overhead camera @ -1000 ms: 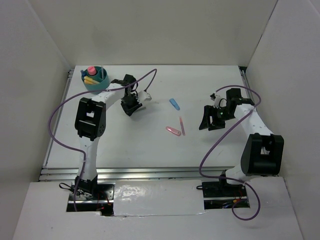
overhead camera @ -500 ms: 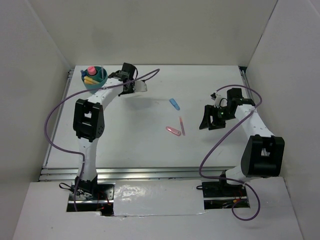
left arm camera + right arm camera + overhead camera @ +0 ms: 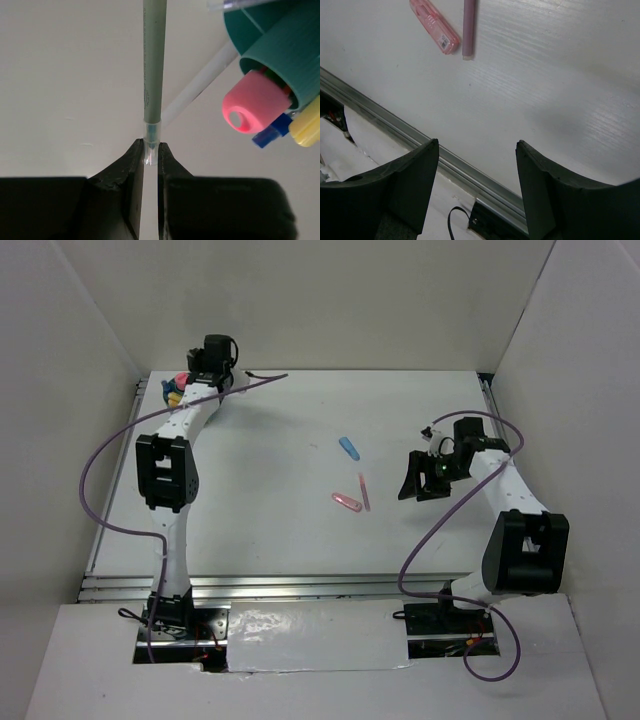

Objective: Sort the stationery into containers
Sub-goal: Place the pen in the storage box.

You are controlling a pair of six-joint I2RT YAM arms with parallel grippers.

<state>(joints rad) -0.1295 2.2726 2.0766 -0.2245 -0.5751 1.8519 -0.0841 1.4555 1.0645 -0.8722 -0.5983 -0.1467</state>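
Writing first: there's fine print along the barrel of the thin pen (image 3: 152,60), too small to read on the L wrist cam. The pink clip (image 3: 434,26) has a small dark sticker near one end, also unreadable. No brand that I can make out anywhere.

L claw (image 3: 150,152) is clamped on the thin pen's clear tip end. The pen's long axis runs straight out from the fingertips, away from the wrist. The barrel looks grey-green on this cam. The teal tub (image 3: 280,50) sits just right of the pen in that view, w/ a pink marker cap (image 3: 255,107), a yellow highlighter (image 3: 306,127) and a small blue cap (image 3: 272,135) poking out toward the cam. A white stick (image 3: 200,82) slants out from beside the tub. On the top cam the L arm reaches to the far-left corner of the surface (image 3: 280,540) and covers most of the tub.

R claw (image 3: 477,180) is apart, nothing between the fingers, hanging over the right side of the surface. Mid-surface, the pink clip lies diagonal. The pink pen (image 3: 469,27) is just beside it, long axis roughly near-to-far. The small blue piece (image 3: 348,447) lies farther back, apart from both, also diagonal.
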